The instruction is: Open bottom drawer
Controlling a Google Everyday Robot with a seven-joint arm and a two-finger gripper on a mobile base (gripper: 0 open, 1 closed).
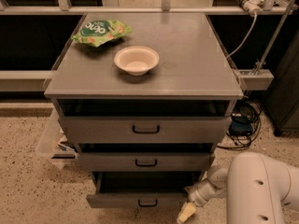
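The grey cabinet has three drawers. The bottom drawer (135, 199) is the lowest, with a slim grey front and a small black bar handle (147, 203) at its centre. It stands pulled out past the two drawers above, with a dark gap showing over its front. My gripper (187, 212) is low at the drawer's right front corner, at the end of my white arm (257, 190). Its pale fingertip (186, 213) points down toward the floor, to the right of the handle and apart from it.
A white bowl (136, 59) and a green snack bag (99, 31) lie on the cabinet top (187, 55). The middle drawer (145, 162) and top drawer (145, 129) are slightly out. Cables (243, 120) lie on the floor to the right. A clear bin (51, 141) stands to the left.
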